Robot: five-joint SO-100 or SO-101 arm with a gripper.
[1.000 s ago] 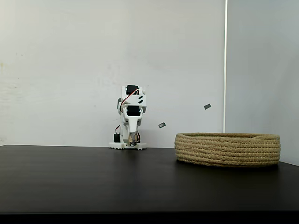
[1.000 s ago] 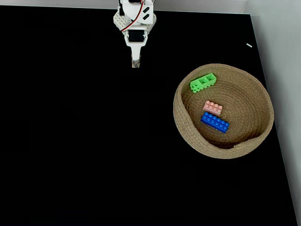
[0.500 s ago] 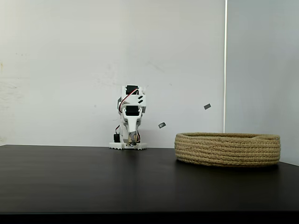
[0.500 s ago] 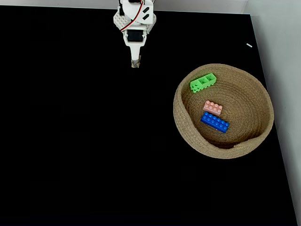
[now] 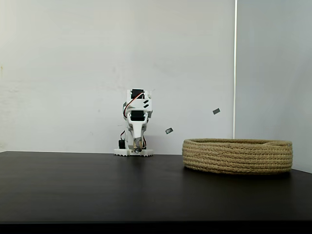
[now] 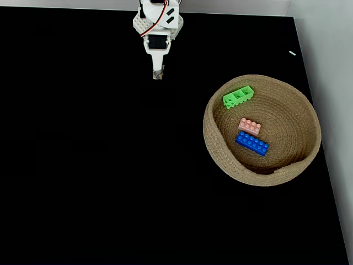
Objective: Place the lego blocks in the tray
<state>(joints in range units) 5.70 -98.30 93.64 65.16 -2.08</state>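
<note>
Three lego bricks lie inside the rope basket (image 6: 218, 157): green brick (image 6: 238, 96), pink brick (image 6: 250, 126), blue brick (image 6: 252, 143).
The gripper (image 6: 158, 74), pressed together and empty, sits folded at the far edge, left of the basket; judged parked, task complete.

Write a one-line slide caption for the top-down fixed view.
Green brick, pink brick and blue brick lie in the rope basket.

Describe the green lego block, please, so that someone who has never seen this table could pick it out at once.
In a fixed view from above, find the round rope basket on the right of the black table. Three bricks lie inside it; the green block lies nearest the far rim, apart from the pink block and blue block, which lie close together. It alone lies on its side, showing hollow cells.
</note>
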